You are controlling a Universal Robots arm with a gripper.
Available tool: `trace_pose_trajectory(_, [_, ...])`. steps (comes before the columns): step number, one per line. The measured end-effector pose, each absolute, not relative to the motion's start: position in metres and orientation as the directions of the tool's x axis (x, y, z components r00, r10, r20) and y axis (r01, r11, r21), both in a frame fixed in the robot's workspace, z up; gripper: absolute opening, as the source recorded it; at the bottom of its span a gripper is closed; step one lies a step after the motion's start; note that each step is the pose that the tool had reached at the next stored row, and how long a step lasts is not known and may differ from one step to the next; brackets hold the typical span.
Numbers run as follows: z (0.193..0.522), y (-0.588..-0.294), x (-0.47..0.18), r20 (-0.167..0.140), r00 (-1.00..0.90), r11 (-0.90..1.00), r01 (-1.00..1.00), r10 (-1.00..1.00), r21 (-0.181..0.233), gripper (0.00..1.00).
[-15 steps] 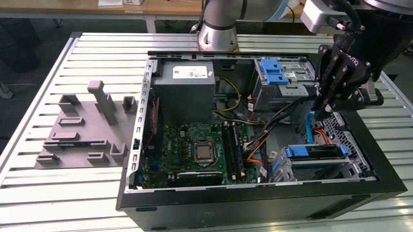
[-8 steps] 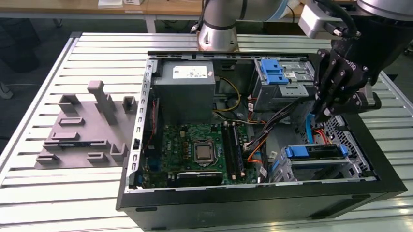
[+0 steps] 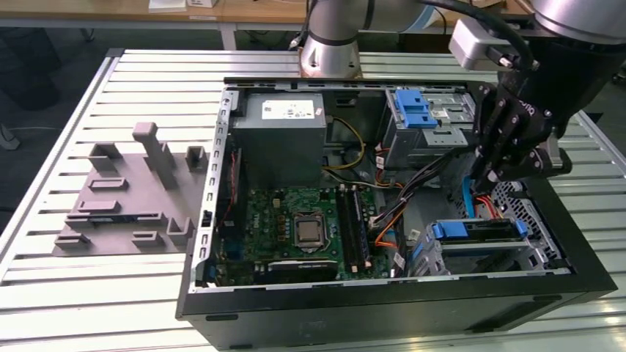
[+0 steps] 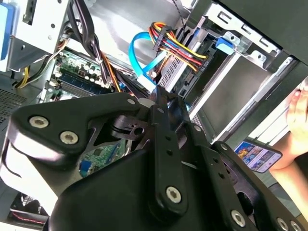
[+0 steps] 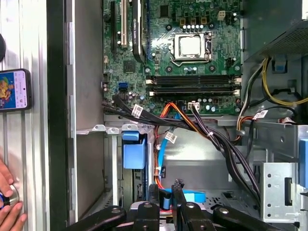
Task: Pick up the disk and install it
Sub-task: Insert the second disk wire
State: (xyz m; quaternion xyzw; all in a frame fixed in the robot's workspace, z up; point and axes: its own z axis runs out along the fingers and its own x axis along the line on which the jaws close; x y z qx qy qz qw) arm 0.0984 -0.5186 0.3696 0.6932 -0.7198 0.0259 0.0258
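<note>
With the disk point(image 3: 486, 232) sitting in the drive cage point(image 3: 541, 224) and the fingers point(image 5: 154, 195) drawn narrow just above it, the loose blue cable point(image 3: 470, 202) beside the cage could snag, leaving the disk half seated.

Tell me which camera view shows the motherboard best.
The first wrist view: the motherboard lies face-on, with processor and memory slots plain. The exterior view shows most of it at a slant; the second wrist view, a strip behind cables.

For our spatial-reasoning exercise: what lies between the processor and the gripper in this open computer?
In the first wrist view, the memory slots come right after the processor, then a bundle of black and orange cables before the gripper.
</note>
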Motion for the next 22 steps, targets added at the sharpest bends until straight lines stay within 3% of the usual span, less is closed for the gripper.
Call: trace_pose_trajectory(22, [0.35, -0.542, 0.1, 0.073, -0.037, 0.037, -0.999, -0.997, -0.002, 0.25])
